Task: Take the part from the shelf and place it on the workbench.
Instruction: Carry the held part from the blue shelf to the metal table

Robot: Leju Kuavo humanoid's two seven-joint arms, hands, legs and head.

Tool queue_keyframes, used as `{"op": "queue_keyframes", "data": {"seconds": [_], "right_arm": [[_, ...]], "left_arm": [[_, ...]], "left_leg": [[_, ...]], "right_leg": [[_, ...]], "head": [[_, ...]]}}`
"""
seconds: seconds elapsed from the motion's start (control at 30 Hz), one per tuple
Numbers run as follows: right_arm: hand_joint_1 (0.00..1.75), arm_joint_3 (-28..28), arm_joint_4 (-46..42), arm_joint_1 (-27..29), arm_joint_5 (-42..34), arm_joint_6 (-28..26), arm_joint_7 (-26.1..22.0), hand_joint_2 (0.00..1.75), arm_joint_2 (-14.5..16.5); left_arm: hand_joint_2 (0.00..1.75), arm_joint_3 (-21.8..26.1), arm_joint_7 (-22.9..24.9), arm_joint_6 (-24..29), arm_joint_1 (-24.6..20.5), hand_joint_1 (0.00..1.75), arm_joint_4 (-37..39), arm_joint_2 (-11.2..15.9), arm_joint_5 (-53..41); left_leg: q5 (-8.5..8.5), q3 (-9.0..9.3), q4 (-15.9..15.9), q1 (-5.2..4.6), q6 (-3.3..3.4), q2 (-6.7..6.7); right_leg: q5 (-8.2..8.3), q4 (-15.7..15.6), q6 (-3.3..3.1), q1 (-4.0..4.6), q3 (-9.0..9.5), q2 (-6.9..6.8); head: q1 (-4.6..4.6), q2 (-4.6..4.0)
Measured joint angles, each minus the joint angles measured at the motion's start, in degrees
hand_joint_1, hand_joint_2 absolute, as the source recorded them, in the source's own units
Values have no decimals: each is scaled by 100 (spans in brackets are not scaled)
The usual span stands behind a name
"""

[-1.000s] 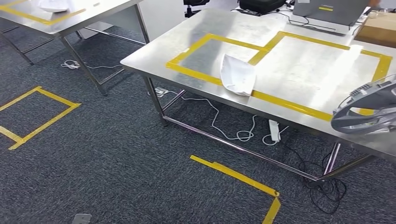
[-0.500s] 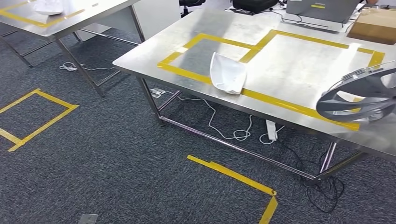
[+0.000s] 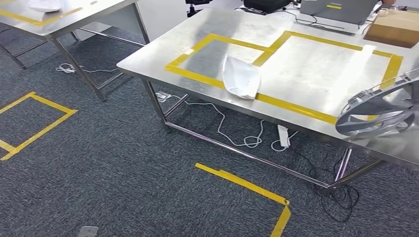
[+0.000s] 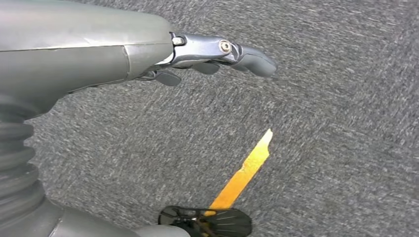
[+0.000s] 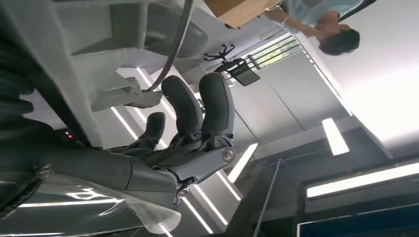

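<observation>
Grey part cut off at edge.

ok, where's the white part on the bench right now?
In the head view the white part lies on the steel workbench, left of centre, across the near yellow tape line where the two taped rectangles meet.

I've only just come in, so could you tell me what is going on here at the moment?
The robot is carrying a grey wheel-shaped part in its right hand, holding it just above the near right edge of the steel workbench, so it is not yet set down. A white part already lies on the yellow tape frame there. The left hand holds nothing and hangs over the carpet.
</observation>
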Motion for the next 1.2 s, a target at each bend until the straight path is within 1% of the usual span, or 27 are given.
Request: {"op": "queue_keyframes", "data": {"seconds": [0.03,0.1,0.13,0.17,0.2,0.23,0.27,0.3,0.33,0.37,0.47,0.5,0.57,0.63,0.67,0.7,0.73,0.8,0.83,0.87,0.9,1.0,1.03,1.07,1.13,1.17,1.2], "right_arm": [[175,19,41,-18,7,-2,-5,175,9],[175,53,118,-47,17,-2,-9,175,33],[175,72,152,-45,21,-3,-9,175,48],[175,90,183,-37,23,-3,-9,175,66],[175,102,211,-30,19,-5,-9,175,83],[175,106,232,-27,7,-9,-9,175,96],[175,106,250,-29,-9,-13,-9,175,106],[175,104,266,-39,-27,-19,-9,175,117],[175,102,277,-48,-46,-29,-9,175,127],[175,100,285,-55,-63,-38,-8,175,139],[175,88,293,-71,-126,-56,-4,175,168],[175,85,295,-85,-143,-56,-4,175,174],[175,82,295,-109,-165,-52,-3,175,185],[175,81,296,-112,-179,-44,0,175,199],[175,80,296,-112,-184,-39,2,175,207],[175,79,297,-111,-189,-32,2,175,213],[175,78,297,-111,-195,-25,3,175,217],[175,72,297,-112,-208,-17,4,175,221],[175,67,297,-112,-214,-16,5,175,221],[175,61,297,-111,-217,-16,7,175,223],[175,56,297,-110,-220,-15,8,175,225],[175,38,298,-97,-235,-11,11,175,228],[175,26,298,-93,-240,-10,12,175,228],[175,14,299,-89,-244,-8,11,175,228],[175,0,307,-75,-249,-5,12,175,229],[175,-1,314,-56,-251,-3,13,175,229],[175,-1,323,-35,-252,-2,13,175,229]], "left_arm": [[175,0,-13,-27,-5,0,0,2,2],[175,0,-30,-76,-8,0,0,4,7],[175,0,-32,-91,-7,0,0,3,8],[175,0,-33,-99,-6,0,0,-1,8],[175,0,-33,-102,-7,0,0,-4,9],[175,0,-33,-100,-9,0,0,-7,9],[175,0,-32,-94,-9,0,0,-9,9],[175,1,-31,-84,-8,0,0,-6,9],[175,2,-28,-72,-5,0,0,-2,8],[175,3,-25,-61,-1,0,0,3,8],[175,3,-16,-41,11,0,0,7,2],[175,4,-16,-38,11,0,0,4,-2],[175,5,-16,-30,7,0,0,-3,-8],[175,8,-16,-21,11,0,0,-6,-9],[175,12,-16,-19,15,0,0,-8,-9],[175,17,-16,-18,19,0,0,-9,-10],[175,22,-16,-16,20,0,0,-10,-12],[175,30,-16,-10,18,0,0,-8,-16],[175,32,-16,-7,16,0,0,-7,-19],[175,34,-16,-4,17,0,0,-5,-21],[175,37,-16,-2,17,0,0,-4,-24],[175,39,-16,8,17,0,0,-9,-37],[175,39,-17,10,13,0,0,-11,-42],[175,39,-19,12,11,0,0,-13,-45],[175,40,-20,16,12,0,0,-12,-48],[175,41,-20,18,14,0,0,-11,-49],[175,42,-20,20,15,0,0,-13,-49]], "left_leg": [[36,26,-70,16,-2,6],[59,38,-107,28,6,10],[58,37,-104,28,7,10],[54,37,-99,30,5,11],[47,38,-90,34,-3,11],[33,39,-70,41,-18,11],[8,35,-35,49,-44,9],[-22,19,15,45,-77,6],[-47,-5,69,40,-107,3],[-64,-30,112,31,-132,1],[-93,-64,182,32,-190,5],[-158,-96,273,40,-225,6],[-448,-303,762,74,-307,3],[-788,-637,1508,115,-357,3],[-851,-743,1749,132,-365,3],[-805,-758,1789,143,-363,3],[-659,-669,1605,150,-351,1],[-288,-299,841,148,-297,-28],[-177,-140,498,140,-270,-46],[-128,-44,278,130,-250,-62],[-137,-14,192,116,-237,-73],[-72,11,81,116,-159,-44],[-40,23,35,124,-122,-32],[-16,32,1,130,-96,-21],[-7,22,-3,114,-74,-12],[-7,20,-2,106,-72,-8],[-8,20,1,101,-71,-5]], "right_leg": [[-114,180,12,3,-91,-6],[-436,845,37,2,-407,-12],[-542,1169,57,1,-566,-13],[-561,1356,79,-3,-667,-17],[-467,1324,101,-10,-667,-26],[-285,1080,122,-21,-557,-41],[-88,698,145,-34,-377,-67],[41,334,157,-31,-178,-91],[104,79,133,-26,-37,-102],[105,-46,101,-16,34,-105],[97,-58,-35,-9,43,-72],[102,-62,-74,-17,49,-67],[110,-69,-131,-27,58,-64],[111,-68,-148,-27,55,-55],[111,-68,-148,-26,54,-47],[111,-68,-148,-26,55,-38],[113,-68,-145,-26,58,-29],[120,-69,-130,-25,59,-13],[128,-69,-112,-21,49,-5],[140,-74,-86,-19,35,2],[155,-86,-53,-22,23,7],[140,-93,43,-41,-17,6],[48,30,58,-38,-83,-1],[-102,281,64,-36,-205,-10],[-441,1023,77,-24,-541,-16],[-525,1315,85,-21,-675,-17],[-508,1421,91,-20,-726,-18]], "head": [[7,0],[12,0],[12,0],[10,-1],[10,-1],[10,-1],[11,-1],[14,-1],[11,-1],[9,0],[6,1],[0,0],[-18,-1],[-30,0],[-30,0],[-31,0],[-30,0],[-29,0],[-27,-1],[-26,-1],[-25,-1],[-21,-1],[-14,0],[-5,-1],[2,-1],[3,-1],[2,0]]}}
